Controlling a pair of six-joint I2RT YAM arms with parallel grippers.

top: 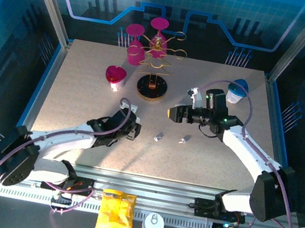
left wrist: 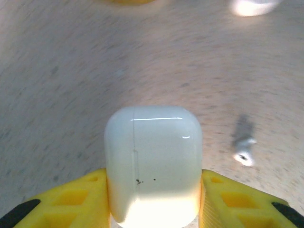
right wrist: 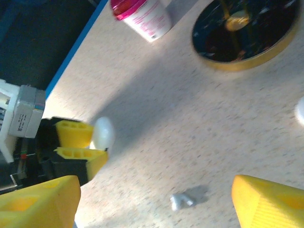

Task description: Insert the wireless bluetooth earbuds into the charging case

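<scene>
Left gripper [left wrist: 153, 190] clenched on the closed white case [left wrist: 153, 152], case base cut off below; a blurred earbud [left wrist: 244, 153] lies ahead to its right. Right gripper [right wrist: 154, 199] spread wide, fingers partly cropped, an earbud [right wrist: 183, 200] on the table [right wrist: 199, 118] between them.
</scene>
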